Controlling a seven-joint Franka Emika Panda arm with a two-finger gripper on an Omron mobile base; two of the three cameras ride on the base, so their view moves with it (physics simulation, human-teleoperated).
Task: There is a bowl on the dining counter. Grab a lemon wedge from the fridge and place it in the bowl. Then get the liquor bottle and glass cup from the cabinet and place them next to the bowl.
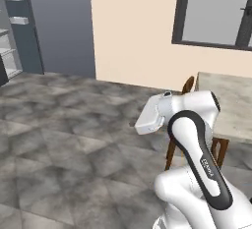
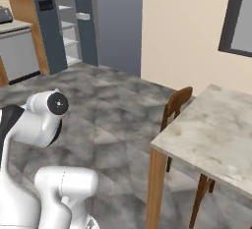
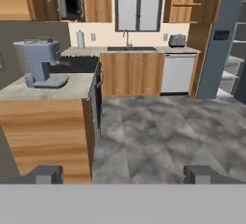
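Slate-grey fridge (image 3: 226,45), door open, far left across the floor. Tool (image 3: 123,174): fingers fully apart, empty, facing the kitchen, fridge right of its axis. Marbled bench (image 2: 216,134) near right; lemon wedge unseen.

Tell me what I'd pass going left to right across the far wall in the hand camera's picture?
Paper towel roll → tap under the arched window → toaster → fridge.
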